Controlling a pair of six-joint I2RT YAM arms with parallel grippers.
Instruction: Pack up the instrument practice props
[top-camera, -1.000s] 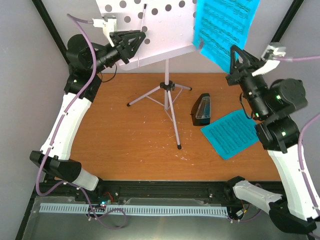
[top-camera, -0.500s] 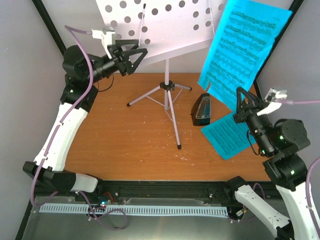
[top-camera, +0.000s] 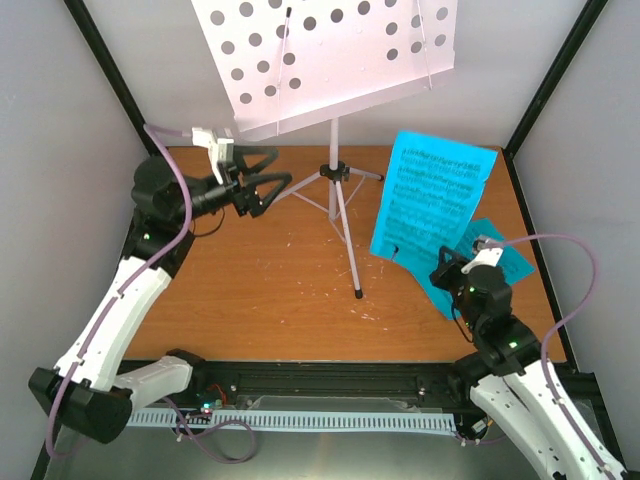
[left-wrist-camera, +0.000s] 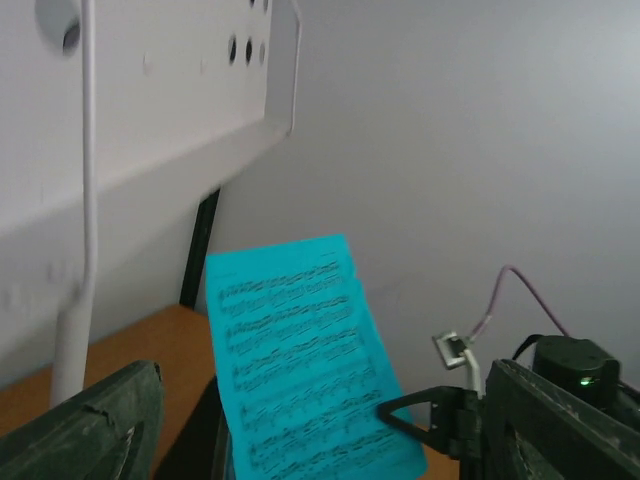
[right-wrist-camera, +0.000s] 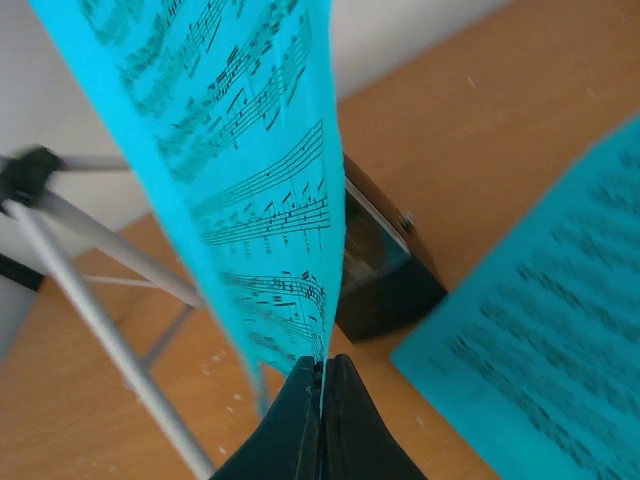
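The white music stand (top-camera: 330, 60) rises on its tripod at the back of the table, its hole-punched desk (left-wrist-camera: 150, 100) tilted overhead. My left gripper (top-camera: 272, 170) hangs open below the desk's left edge, touching nothing; its fingers (left-wrist-camera: 90, 430) frame the left wrist view. My right gripper (top-camera: 440, 270) is shut on the bottom edge of a cyan sheet-music page (top-camera: 430, 200), holding it upright over the table's right side. The same gripper (right-wrist-camera: 322, 385) pinches that page (right-wrist-camera: 250, 150). A second cyan page (right-wrist-camera: 540, 370) lies flat. The black metronome (right-wrist-camera: 385, 275) stands behind the held page, hidden from the top view.
The stand's thin tripod legs (top-camera: 345, 240) spread across the middle of the wooden table (top-camera: 250, 290). Black frame posts (top-camera: 105, 70) and grey walls close in the sides and back. The flat page (top-camera: 512, 262) lies near the right edge.
My left gripper has opened, let go of the stand's desk edge and dropped lower. My right arm has carried the cyan page down from beside the desk to low over the right side.
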